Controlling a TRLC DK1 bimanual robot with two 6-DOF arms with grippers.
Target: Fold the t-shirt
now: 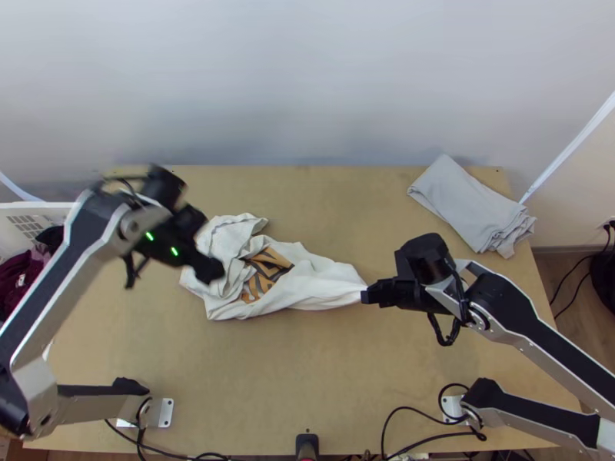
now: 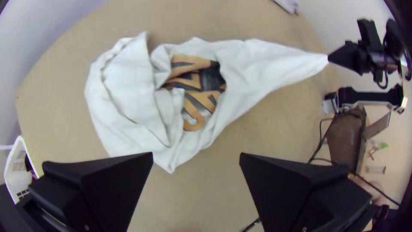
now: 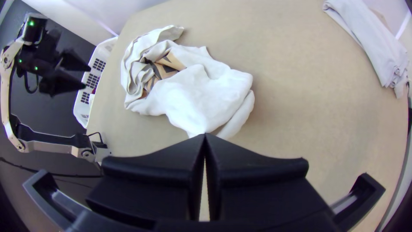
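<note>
From the left wrist, left gripper [image 1: 211, 270] gapes; right gripper [image 1: 365, 295] pinches the t-shirt's [image 2: 257, 64] tip

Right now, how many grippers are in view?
2: the left gripper, open over the bunched end of the t-shirt; the right gripper, shut on its drawn-out end.

We are seeing the shirt [image 1: 319, 283] lying on the table [image 1: 307, 369], the cloth [image 1: 465, 203] behind it rightward, the basket [image 1: 21, 209] left.

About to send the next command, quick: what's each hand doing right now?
Left hand: open, holding nothing, above the bunched shirt.
Right hand: closed on a pulled-out end of the shirt.
</note>
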